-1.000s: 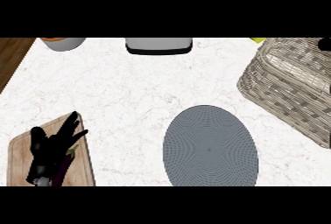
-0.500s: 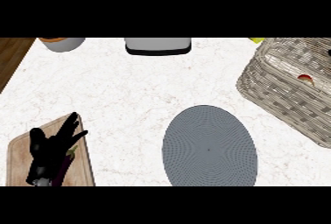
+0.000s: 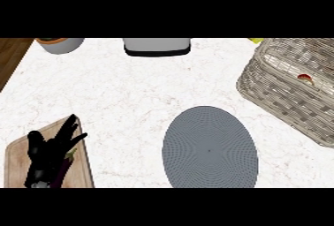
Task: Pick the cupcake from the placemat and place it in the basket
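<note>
The cupcake [image 3: 304, 79] shows as a small red and cream spot inside the woven wicker basket [image 3: 280, 99] at the right edge. The grey oval placemat [image 3: 209, 148] lies bare on the white marble counter, just left of the basket. My left hand [image 3: 44, 152] rests at the lower left above a wooden cutting board [image 3: 16, 165], open with its fingers straight and pointing up and to the right. It holds nothing. My right hand is out of the view.
A dark purple item [image 3: 63, 165] lies on the cutting board, partly under my left hand. Along the far edge stand a grey bowl [image 3: 60, 44] and a white and black appliance [image 3: 157, 46]. The wooden floor beyond the counter shows at the upper left.
The cupcake came into sight inside the basket between one second and half a second ago and has stayed there. My left hand has hardly moved.
</note>
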{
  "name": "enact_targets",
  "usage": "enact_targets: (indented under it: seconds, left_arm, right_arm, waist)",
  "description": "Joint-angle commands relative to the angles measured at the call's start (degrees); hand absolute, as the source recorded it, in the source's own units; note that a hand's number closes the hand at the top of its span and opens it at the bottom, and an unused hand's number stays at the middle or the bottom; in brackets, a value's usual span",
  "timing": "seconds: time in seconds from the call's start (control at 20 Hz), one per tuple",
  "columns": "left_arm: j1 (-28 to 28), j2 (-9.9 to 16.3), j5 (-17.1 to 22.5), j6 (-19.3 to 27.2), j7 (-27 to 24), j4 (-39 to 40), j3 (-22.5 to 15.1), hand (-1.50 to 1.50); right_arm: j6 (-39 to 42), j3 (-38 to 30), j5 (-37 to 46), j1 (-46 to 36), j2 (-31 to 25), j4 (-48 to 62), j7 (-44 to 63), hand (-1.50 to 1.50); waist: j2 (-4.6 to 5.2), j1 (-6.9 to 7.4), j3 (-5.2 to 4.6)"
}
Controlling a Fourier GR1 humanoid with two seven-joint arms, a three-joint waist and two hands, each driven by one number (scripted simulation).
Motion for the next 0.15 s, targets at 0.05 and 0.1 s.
enact_targets:
  seconds: [0.05, 0.1]
  left_arm:
    - [3.18, 0.75, 1.73, -1.71, 1.63, 4.0, 1.78, 0.0]
    - [3.83, -1.41, -0.67, 0.28, 0.39, 5.08, -0.25, 0.0]
  right_arm:
    - [4.12, -4.6, -3.33, 7.68, -1.9, -9.16, 2.66, -1.5]
    - [4.25, -4.22, -4.49, 10.53, 0.9, -15.26, 2.87, -1.5]
  waist:
    - [0.64, -0.39, -0.86]
    - [0.44, -1.2, -0.88]
